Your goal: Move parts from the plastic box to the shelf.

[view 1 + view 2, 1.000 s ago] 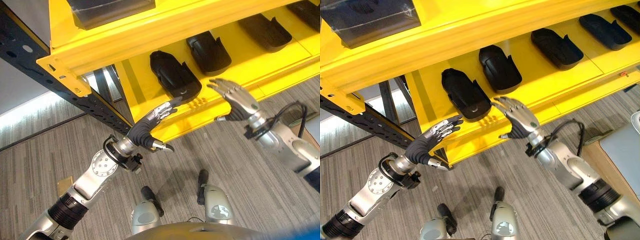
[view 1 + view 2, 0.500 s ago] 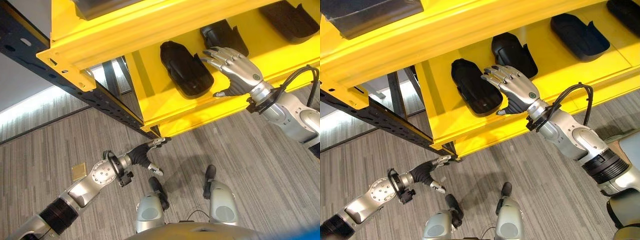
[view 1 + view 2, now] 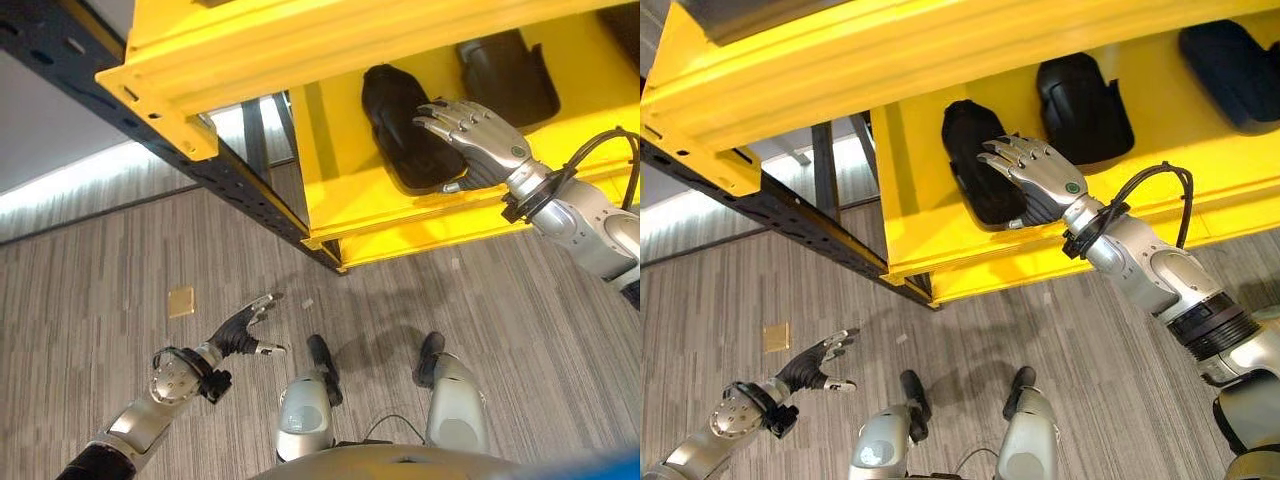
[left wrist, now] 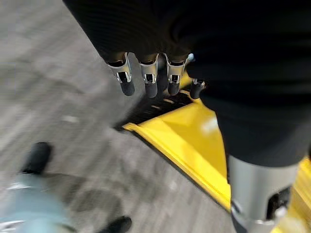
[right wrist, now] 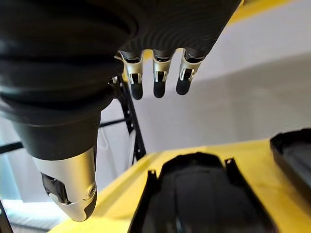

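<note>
A yellow shelf (image 3: 340,200) carries a row of black moulded parts. The leftmost part (image 3: 975,175) lies near the shelf's left end, with a second part (image 3: 1080,95) and a third (image 3: 1235,55) to its right. My right hand (image 3: 1037,182) reaches in over the shelf, open with fingers spread, above the right side of the leftmost part. In the right wrist view its straight fingers (image 5: 155,77) hang over that part (image 5: 204,194) and hold nothing. My left hand (image 3: 240,325) is low over the floor, open and empty, its fingers (image 4: 146,82) pointing toward the shelf's corner (image 4: 194,141).
A dark perforated rack beam (image 3: 200,165) runs diagonally past the shelf's left end. A yellow upper shelf level (image 3: 300,50) overhangs the parts. A small tan square (image 3: 181,300) lies on the grey plank floor left of my left hand.
My left hand has dropped from the shelf's front edge down toward the floor. My right hand has gone from the shelf's edge in over the leftmost part. The camera has shifted.
</note>
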Tool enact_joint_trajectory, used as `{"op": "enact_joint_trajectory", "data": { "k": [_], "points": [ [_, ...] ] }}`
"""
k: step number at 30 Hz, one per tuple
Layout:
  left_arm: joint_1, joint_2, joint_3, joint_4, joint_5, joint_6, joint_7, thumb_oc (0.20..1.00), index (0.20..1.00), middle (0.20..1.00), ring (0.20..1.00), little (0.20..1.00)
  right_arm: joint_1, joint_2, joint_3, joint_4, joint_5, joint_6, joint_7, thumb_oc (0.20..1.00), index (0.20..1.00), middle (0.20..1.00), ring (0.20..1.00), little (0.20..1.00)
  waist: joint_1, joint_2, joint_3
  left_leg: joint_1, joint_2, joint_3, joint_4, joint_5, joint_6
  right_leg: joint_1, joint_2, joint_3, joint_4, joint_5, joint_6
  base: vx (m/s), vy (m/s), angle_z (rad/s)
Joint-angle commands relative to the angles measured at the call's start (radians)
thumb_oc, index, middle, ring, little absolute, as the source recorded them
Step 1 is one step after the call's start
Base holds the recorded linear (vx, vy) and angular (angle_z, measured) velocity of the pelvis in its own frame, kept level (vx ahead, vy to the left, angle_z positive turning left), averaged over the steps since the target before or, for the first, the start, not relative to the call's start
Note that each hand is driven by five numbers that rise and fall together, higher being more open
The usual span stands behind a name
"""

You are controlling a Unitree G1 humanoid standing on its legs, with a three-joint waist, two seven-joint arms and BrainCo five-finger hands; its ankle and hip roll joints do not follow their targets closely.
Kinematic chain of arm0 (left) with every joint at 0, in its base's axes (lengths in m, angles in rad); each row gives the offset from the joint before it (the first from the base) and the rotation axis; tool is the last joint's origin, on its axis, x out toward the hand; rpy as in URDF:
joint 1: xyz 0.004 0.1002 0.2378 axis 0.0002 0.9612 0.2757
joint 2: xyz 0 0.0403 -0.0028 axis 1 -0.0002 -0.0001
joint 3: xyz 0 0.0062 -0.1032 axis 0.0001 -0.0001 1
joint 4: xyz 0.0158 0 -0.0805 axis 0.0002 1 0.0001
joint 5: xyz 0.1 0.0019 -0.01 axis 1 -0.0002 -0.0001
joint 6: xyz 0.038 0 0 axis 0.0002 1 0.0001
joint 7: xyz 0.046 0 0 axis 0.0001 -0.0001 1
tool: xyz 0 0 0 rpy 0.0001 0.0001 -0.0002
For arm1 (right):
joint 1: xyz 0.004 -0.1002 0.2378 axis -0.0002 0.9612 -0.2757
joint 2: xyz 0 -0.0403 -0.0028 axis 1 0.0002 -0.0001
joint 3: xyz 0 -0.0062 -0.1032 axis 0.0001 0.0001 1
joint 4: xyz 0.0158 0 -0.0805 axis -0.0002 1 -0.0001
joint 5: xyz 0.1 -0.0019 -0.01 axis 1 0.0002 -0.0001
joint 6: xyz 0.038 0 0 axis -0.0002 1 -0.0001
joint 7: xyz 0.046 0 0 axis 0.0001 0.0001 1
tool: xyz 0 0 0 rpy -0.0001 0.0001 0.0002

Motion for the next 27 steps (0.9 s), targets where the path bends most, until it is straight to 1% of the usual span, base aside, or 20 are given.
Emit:
{"op": "enact_joint_trajectory", "data": {
  "k": [1, 3, 5, 6, 11, 12, 15, 16, 19, 21, 22, 27],
  "points": [
    [0.061, -0.031, 0.057, 0.102, 0.082, -0.062, 0.019, 1.000, 1.000, 1.000, 1.000, 1.000, -0.053, 0.031, -0.010, 0.027, -0.042, 0.005, -0.033, 1.000, 1.000, 1.000, 1.000, 1.000, 0.026, -0.021, 0.003, -0.010, 0.131, -0.070, 0.022, 0.032, -0.062, 0.024, -0.027, -0.001, 0.000, -0.038, 0.097, -0.03, -0.071, 0.13],
    [0.073, -0.074, 0.087, 0.220, 0.151, -0.127, 0.007, 1.000, 1.000, 1.000, 1.000, 1.000, -0.060, 0.050, -0.003, 0.066, -0.055, 0.008, -0.033, 1.000, 1.000, 1.000, 1.000, 1.000, 0.035, -0.022, 0.012, -0.021, 0.136, -0.072, 0.027, 0.038, -0.064, 0.010, -0.034, -0.010, 0.016, -0.040, 0.094, -0.03, -0.073, 0.16],
    [0.072, -0.103, 0.100, 0.297, 0.203, -0.164, 0.013, 1.000, 1.000, 1.000, 1.000, 1.000, -0.076, 0.062, 0.005, 0.094, -0.058, 0.009, -0.022, 1.000, 1.000, 1.000, 1.000, 1.000, 0.036, -0.023, 0.020, -0.030, 0.142, -0.072, 0.032, 0.039, -0.067, -0.006, -0.040, -0.014, 0.035, -0.044, 0.091, -0.02, -0.046, 0.13],
    [0.067, -0.126, 0.112, 0.347, 0.213, -0.185, 0.013, 1.000, 1.000, 1.000, 1.000, 1.000, -0.080, 0.070, 0.013, 0.103, -0.070, 0.020, -0.019, 1.000, 1.000, 1.000, 1.000, 1.000, 0.037, -0.024, 0.025, -0.037, 0.144, -0.070, 0.036, 0.037, -0.066, -0.018, -0.042, -0.015, 0.048, -0.047, 0.091, -0.02, -0.031, 0.08],
    [0.049, -0.147, 0.117, 0.402, 0.231, -0.220, 0.017, 1.000, 1.000, 1.000, 1.000, 1.000, -0.088, 0.082, 0.031, 0.128, -0.082, 0.053, -0.010, 1.000, 1.000, 1.000, 1.000, 1.000, 0.035, -0.027, 0.037, -0.054, 0.146, -0.070, 0.042, 0.035, -0.064, -0.043, -0.044, -0.015, 0.066, -0.050, 0.089, -0.02, -0.031, 0.08],
    [0.035, -0.154, 0.110, 0.424, 0.233, -0.233, 0.031, 1.000, 1.000, 1.000, 1.000, 1.000, -0.102, 0.090, 0.045, 0.157, -0.087, 0.069, -0.011, 1.000, 1.000, 1.000, 1.000, 1.000, 0.036, -0.028, 0.043, -0.069, 0.146, -0.072, 0.049, 0.032, -0.064, -0.058, -0.042, -0.014, 0.075, -0.053, 0.088, -0.04, -0.040, 0.07],
    [0.014, -0.155, 0.108, 0.439, 0.219, -0.233, 0.039, 1.000, 1.000, 1.000, 1.000, 1.000, -0.120, 0.102, 0.062, 0.194, -0.087, 0.088, -0.010, 1.000, 1.000, 1.000, 1.000, 1.000, 0.036, -0.028, 0.050, -0.080, 0.145, -0.074, 0.053, 0.031, -0.064, -0.070, -0.041, -0.012, 0.081, -0.054, 0.088, -0.03, -0.024, 0.02],
    [-0.003, -0.153, 0.109, 0.446, 0.202, -0.232, 0.043, 1.000, 1.000, 1.000, 1.000, 1.000, -0.124, 0.113, 0.071, 0.220, -0.079, 0.105, -0.014, 1.000, 1.000, 1.000, 1.000, 1.000, 0.036, -0.027, 0.058, -0.088, 0.143, -0.078, 0.054, 0.030, -0.063, -0.079, -0.039, -0.009, 0.086, -0.056, 0.088, -0.04, -0.034, -0.03],
    [-0.028, -0.160, 0.120, 0.466, 0.195, -0.236, 0.048, 1.000, 1.000, 1.000, 1.000, 1.000, -0.128, 0.127, 0.083, 0.257, -0.085, 0.096, -0.021, 1.000, 1.000, 1.000, 1.000, 1.000, 0.035, -0.028, 0.072, -0.107, 0.141, -0.085, 0.065, 0.028, -0.062, -0.097, -0.037, -0.004, 0.090, -0.054, 0.090, -0.05, -0.035, 0.01],
    [-0.038, -0.160, 0.124, 0.470, 0.200, -0.234, 0.044, 1.000, 1.000, 1.000, 1.000, 1.000, -0.120, 0.131, 0.085, 0.259, -0.090, 0.112, -0.023, 1.000, 1.000, 1.000, 1.000, 1.000, 0.033, -0.028, 0.076, -0.113, 0.139, -0.086, 0.067, 0.026, -0.061, -0.103, -0.035, -0.001, 0.089, -0.053, 0.091, -0.03, -0.020, -0.01],
    [-0.046, -0.162, 0.126, 0.477, 0.205, -0.239, 0.045, 1.000, 1.000, 1.000, 1.000, 1.000, -0.119, 0.136, 0.088, 0.269, -0.097, 0.128, -0.029, 1.000, 1.000, 1.000, 1.000, 1.000, 0.031, -0.028, 0.081, -0.117, 0.138, -0.085, 0.070, 0.022, -0.058, -0.110, -0.037, 0.004, 0.093, -0.053, 0.091, 0.00, 0.000, 0.00],
    [-0.063, -0.176, 0.115, 0.512, 0.207, -0.259, 0.066, 1.000, 1.000, 1.000, 1.000, 1.000, -0.129, 0.167, 0.100, 0.339, -0.100, 0.150, -0.078, 1.000, 1.000, 1.000, 1.000, 1.000, 0.030, -0.026, 0.085, -0.123, 0.134, -0.085, 0.077, 0.015, -0.055, -0.116, -0.034, 0.010, 0.094, -0.056, 0.089, 0.00, 0.000, 0.00]
  ]
}}
